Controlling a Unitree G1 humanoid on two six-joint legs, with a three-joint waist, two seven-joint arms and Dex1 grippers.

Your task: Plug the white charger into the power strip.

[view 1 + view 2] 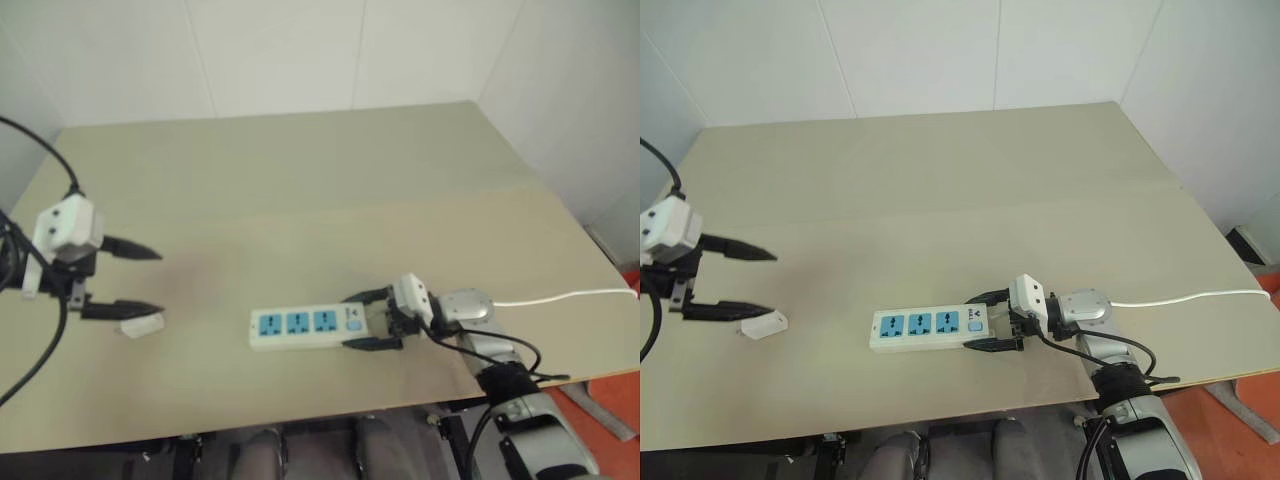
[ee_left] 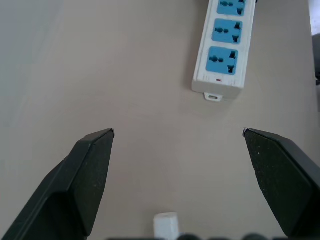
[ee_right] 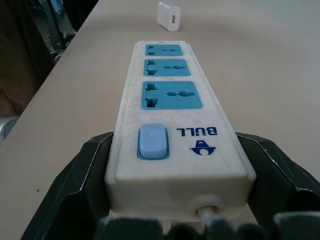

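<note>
Lying on the table (image 1: 300,180) at far left, the white charger (image 1: 141,325) is found just below the open left hand (image 1: 140,280), clearly the nearer arm. The power strip (image 1: 305,325), long axis left-right, is clamped at its switch end by the right hand (image 1: 372,320).

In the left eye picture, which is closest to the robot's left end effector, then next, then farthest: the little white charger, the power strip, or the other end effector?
From the left end effector, nearest first:
1. The white charger, on the table just below its lower finger.
2. The power strip, lying toward the table's middle.
3. The right end effector, at the strip's far switch end, its fingers on either side of it.
</note>
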